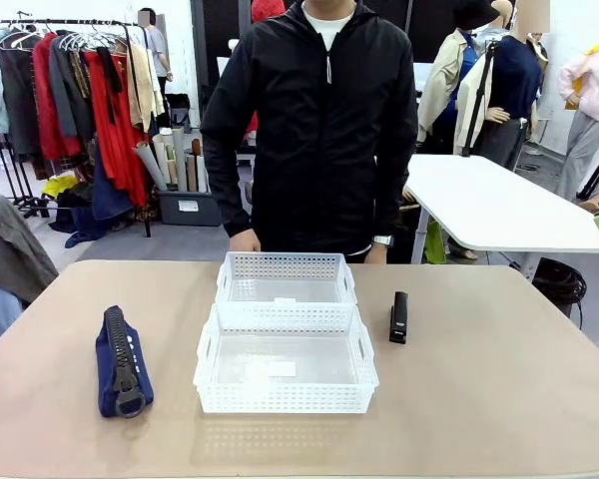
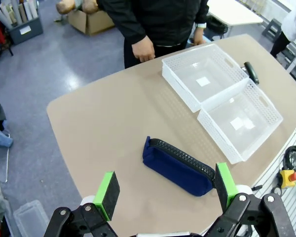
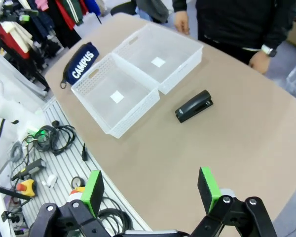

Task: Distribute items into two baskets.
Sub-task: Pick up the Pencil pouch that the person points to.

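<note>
1. At the far left, the left jaws stood wide apart with nothing between their green pads [image 2: 107, 188], above the near edge of the tan surface [image 1: 479, 399].
2. Left of the baskets, the navy-blue pouch [image 1: 123, 361] lay on the bare surface, well apart from them. Its long axis ran toward the person, its black zip faced up, and the pull ring sat at the near end. White "CAMPUS" lettering showed on its side in the right wrist view.
3. In the middle, the two white lattice-sided baskets sat long side to long side, rims touching. The near basket [image 1: 285, 396] was closer to the robot and the far basket [image 1: 285, 266] was just before the person's hands [image 1: 245, 240]. A small white label showed on each floor.
4. Just right of the baskets, the black stapler [image 1: 398, 317] lay flat and closed, pointing toward the person, clear of both rims.
5. At the far right, the right jaws gaped fully with nothing between their green pads [image 3: 93, 190].
</note>
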### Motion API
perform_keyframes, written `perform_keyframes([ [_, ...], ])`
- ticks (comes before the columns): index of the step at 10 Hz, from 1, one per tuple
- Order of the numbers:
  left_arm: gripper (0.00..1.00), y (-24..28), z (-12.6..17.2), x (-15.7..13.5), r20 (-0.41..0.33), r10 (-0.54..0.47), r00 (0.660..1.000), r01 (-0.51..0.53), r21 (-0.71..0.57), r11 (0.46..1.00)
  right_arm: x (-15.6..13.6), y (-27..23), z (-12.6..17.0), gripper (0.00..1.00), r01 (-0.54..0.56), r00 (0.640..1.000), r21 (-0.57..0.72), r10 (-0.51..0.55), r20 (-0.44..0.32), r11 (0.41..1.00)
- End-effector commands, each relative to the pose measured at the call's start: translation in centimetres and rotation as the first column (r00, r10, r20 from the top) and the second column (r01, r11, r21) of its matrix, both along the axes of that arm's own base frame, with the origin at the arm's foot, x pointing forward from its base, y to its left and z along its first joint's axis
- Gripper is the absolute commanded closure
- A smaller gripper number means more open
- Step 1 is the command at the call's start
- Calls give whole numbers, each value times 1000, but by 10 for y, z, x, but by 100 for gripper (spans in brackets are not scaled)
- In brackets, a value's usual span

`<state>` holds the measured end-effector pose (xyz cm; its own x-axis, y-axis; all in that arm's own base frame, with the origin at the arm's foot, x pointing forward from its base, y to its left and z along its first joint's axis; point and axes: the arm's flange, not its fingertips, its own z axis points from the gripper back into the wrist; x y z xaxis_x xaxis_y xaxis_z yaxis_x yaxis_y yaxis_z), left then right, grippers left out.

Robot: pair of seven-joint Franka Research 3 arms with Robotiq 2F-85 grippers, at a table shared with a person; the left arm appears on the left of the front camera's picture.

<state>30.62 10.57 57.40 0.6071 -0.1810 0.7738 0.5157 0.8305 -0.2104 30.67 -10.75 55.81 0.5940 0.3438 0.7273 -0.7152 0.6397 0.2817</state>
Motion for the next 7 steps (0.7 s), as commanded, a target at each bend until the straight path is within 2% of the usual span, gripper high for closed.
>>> perform_keyframes([
  [1,0,1,2,1,-38,8,999,-7,7,1000,-8,-9,-8,0,6,1000,50,-7,23,999],
  [2,0,0,1,-1,-38,5,999,-6,-5,1000,-10,-12,-8,0,16,1000,68,-17,17,998],
  [3,0,2,2,1,-40,3,999,-3,-2,1000,-4,-4,-2,0,13,1000,11,-13,-1,1000],
  [4,0,0,0,0,-9,5,1000,-5,-3,1000,-4,-4,-2,0,13,1000,11,-13,-1,1000],
  [7,0,0,0,0,-9,5,1000,-5,-3,1000,-4,-4,-2,0,13,1000,11,-13,-1,1000],
])
